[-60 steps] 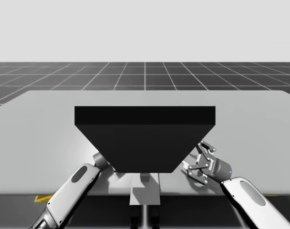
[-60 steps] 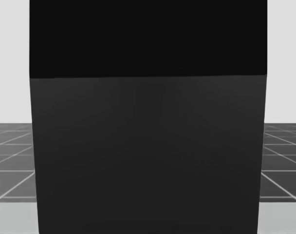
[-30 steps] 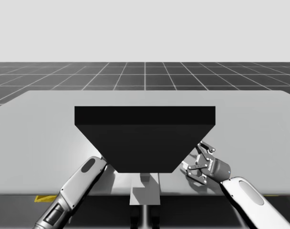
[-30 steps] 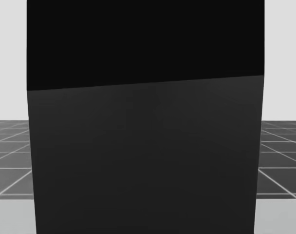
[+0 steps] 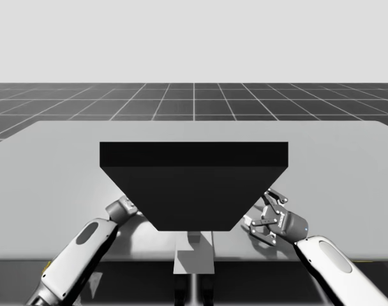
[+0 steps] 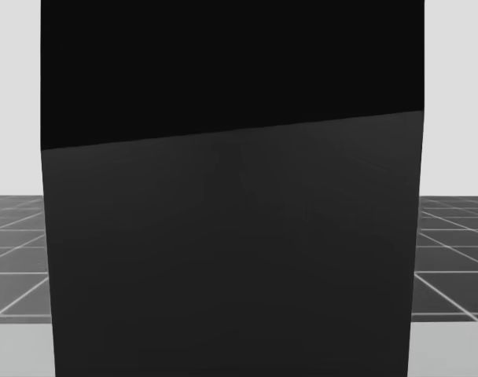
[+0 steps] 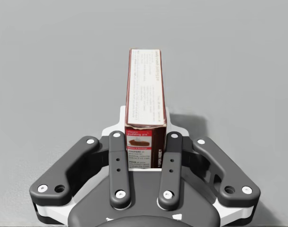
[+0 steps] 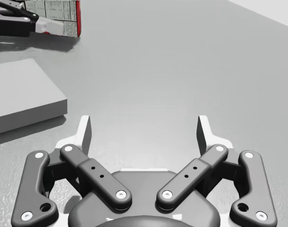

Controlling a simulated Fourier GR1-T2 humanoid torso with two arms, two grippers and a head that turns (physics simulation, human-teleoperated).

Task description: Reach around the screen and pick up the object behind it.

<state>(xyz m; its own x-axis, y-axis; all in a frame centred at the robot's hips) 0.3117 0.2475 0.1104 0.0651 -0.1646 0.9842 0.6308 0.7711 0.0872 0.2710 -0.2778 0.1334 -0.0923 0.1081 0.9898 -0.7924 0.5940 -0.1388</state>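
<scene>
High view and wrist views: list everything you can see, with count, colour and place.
screen: 1, black, standing mid-table
box: 1, dark red edges with pale printed faces, between the left gripper's fingers
slab: 1, grey, flat on the table, near the box
table: 1, light grey, under everything
left gripper: 1, black and white, shut on the box
right gripper: 1, black and white, open, over bare table at the screen's right

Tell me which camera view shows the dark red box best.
The left wrist view: the dark red box lies between the fingers of the left tool, gripped from both sides, with a long face and an end face plain. The right wrist view catches one corner, far ahead. The head and high views face the black screen.
</scene>
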